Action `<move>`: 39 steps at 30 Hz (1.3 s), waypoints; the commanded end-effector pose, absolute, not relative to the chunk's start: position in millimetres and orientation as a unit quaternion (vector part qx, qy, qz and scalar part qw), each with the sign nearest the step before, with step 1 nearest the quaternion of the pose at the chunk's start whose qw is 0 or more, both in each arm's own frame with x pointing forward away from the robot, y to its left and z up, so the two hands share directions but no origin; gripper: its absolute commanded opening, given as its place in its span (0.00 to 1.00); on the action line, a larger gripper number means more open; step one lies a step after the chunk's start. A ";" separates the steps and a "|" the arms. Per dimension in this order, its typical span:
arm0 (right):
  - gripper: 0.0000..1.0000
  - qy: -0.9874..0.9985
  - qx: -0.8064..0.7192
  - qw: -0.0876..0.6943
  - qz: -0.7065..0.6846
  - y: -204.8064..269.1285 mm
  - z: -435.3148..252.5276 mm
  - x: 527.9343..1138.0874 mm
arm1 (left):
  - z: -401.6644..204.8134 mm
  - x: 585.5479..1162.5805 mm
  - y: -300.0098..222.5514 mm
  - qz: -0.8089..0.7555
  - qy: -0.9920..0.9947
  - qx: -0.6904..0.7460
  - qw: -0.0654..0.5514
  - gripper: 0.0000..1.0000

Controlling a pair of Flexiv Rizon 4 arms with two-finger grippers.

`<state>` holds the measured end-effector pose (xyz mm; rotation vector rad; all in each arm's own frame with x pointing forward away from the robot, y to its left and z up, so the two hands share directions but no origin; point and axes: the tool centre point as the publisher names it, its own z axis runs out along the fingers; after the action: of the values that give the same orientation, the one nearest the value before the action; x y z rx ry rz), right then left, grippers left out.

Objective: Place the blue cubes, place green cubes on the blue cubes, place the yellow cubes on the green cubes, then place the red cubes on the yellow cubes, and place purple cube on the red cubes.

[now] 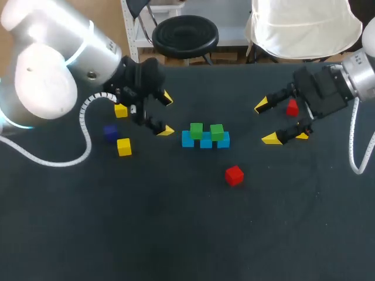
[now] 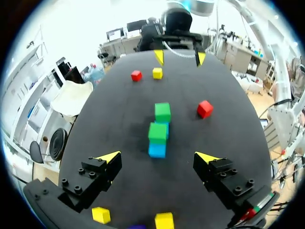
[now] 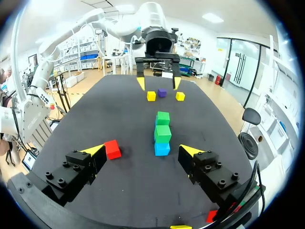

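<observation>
Blue cubes (image 1: 205, 141), three small plain light-blue blocks, sit slightly apart in a short row near the middle of the dark surface (image 1: 176, 234). Two green cubes (image 1: 196, 130) of the same size rest on top of that row, side by side. Two red cubes lie loose: one (image 1: 234, 175) alone on the surface near the row, and the other (image 1: 292, 108) close by the right hand's fingers. There are three yellow cubes, two (image 1: 123, 147) near the left hand and a third (image 2: 157, 73) by the right hand. The single purple cube (image 1: 111, 133) lies between the two yellow ones on the left. The left hand (image 1: 166, 114) is released, with its fingers spread and empty, to the left of the row. The right hand (image 1: 266, 122) is likewise spread and empty, to the right of the row.
</observation>
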<state>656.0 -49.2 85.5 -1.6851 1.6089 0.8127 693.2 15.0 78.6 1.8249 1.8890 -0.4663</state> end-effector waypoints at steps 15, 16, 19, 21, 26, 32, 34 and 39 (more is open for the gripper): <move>1.00 0.615 -0.645 0.331 0.311 -49.0 84.9 656.3 | 92.6 656.9 57.6 -0.190 0.702 0.672 0.138 1.00; 1.00 0.615 -0.645 0.331 0.311 -49.0 84.9 656.3 | 92.6 656.9 57.6 -0.190 0.702 0.672 0.138 1.00; 1.00 0.615 -0.645 0.331 0.311 -49.0 84.9 656.3 | 92.6 656.9 57.6 -0.190 0.702 0.672 0.138 1.00; 1.00 0.615 -0.645 0.331 0.311 -49.0 84.9 656.3 | 92.6 656.9 57.6 -0.190 0.702 0.672 0.138 1.00; 1.00 0.615 -0.645 0.331 0.311 -49.0 84.9 656.3 | 92.6 656.9 57.6 -0.190 0.702 0.672 0.138 1.00; 1.00 0.615 -0.645 0.331 0.311 -49.0 84.9 656.3 | 92.6 656.9 57.6 -0.190 0.702 0.672 0.138 1.00; 1.00 0.615 -0.645 0.331 0.311 -49.0 84.9 656.3 | 92.6 656.9 57.6 -0.190 0.702 0.672 0.138 1.00; 1.00 0.615 -0.645 0.331 0.311 -49.0 84.9 656.3 | 92.6 656.9 57.6 -0.190 0.702 0.672 0.138 1.00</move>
<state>655.9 -49.2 85.5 -1.6851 1.6089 0.8127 656.8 57.4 92.0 1.9425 2.0299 -0.5505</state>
